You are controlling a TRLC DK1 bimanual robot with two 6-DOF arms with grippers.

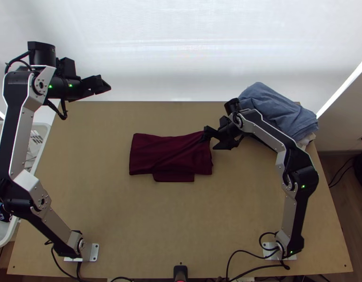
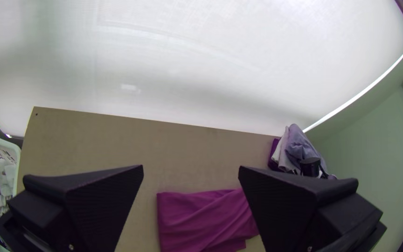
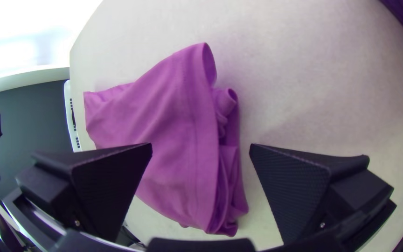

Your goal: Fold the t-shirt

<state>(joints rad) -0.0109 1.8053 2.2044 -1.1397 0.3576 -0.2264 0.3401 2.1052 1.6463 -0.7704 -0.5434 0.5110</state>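
Since the t-shirt lies mid-table in a compact, roughly oblong bundle in the top view, the folding looks well along, probably at its last tucks. A squared flap juts from its near edge, so the outline wants tidying. The right gripper is at the bundle's right end with its fingers spread, presumably placed there to pinch or straighten that side; whether it touches the cloth I can't tell. The left gripper is well apart, over the far left corner of the table, likely parked out of the way. At the far right is a pile of cloths, soft and slate blue on top, probably finished work.

In the left wrist view, that arm's broad black fingers stand wide apart with nothing between them. The shirt's thin, smooth knit shows slanting wrinkles, and a white plastic basket with a slotted wall holds more laundry.

In the right wrist view, the ribbed finger pads are wide open and grip nothing. The shirt's end shows a stitched band, a hollow loop at one corner and loosely curled layers beneath, which could slip apart if only the top one is caught.
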